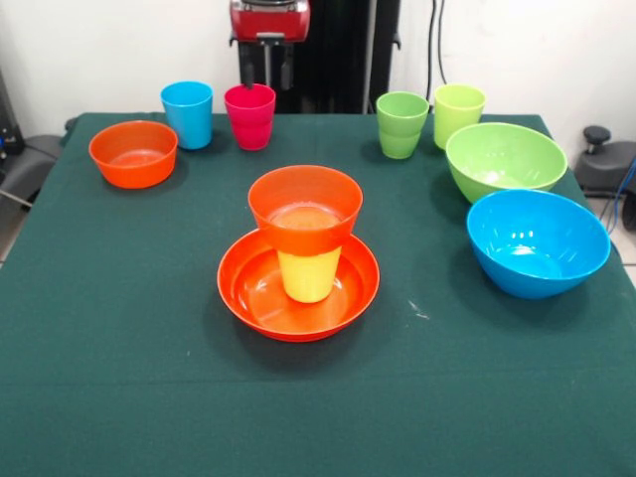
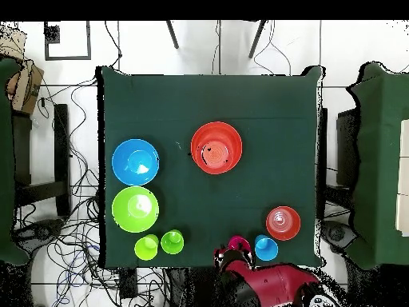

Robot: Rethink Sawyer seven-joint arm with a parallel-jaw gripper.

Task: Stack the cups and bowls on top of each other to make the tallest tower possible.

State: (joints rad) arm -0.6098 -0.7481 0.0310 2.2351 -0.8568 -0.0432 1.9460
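Ten plastic pieces stand on the green-clothed surface (image 1: 119,378), taken here from left to right in the front view. Far left sits a small orange bowl (image 1: 133,153), open side up. Just right of it, along the far edge, stand the sky blue cup (image 1: 188,113) and the pink cup (image 1: 249,115), close together but apart.

The hand (image 1: 268,68) hangs just behind and above the pink cup, below the red arm (image 1: 269,18). Two dark fingers (image 1: 248,66) point down with a wide gap between them; they hold nothing, and whether they touch the cup's rim cannot be told.

In the middle, nearer the camera, is the tower (image 1: 303,248): the wide orange bowl (image 1: 298,290) as base, a yellow cup (image 1: 308,273) standing in it, and a second small orange bowl (image 1: 305,207) seated on top, open side up.

Right of centre at the far edge stand a light green cup (image 1: 401,124) and a yellow-green cup (image 1: 458,112). The large lime green bowl (image 1: 505,159) lies just in front of them, with the large blue bowl (image 1: 537,241) nearer still.

The overhead view shows the tower (image 2: 216,148) only as nested orange circles, its yellow cup hidden, and the arm (image 2: 268,286) reaching in from the surface's edge over the pink cup (image 2: 238,241).
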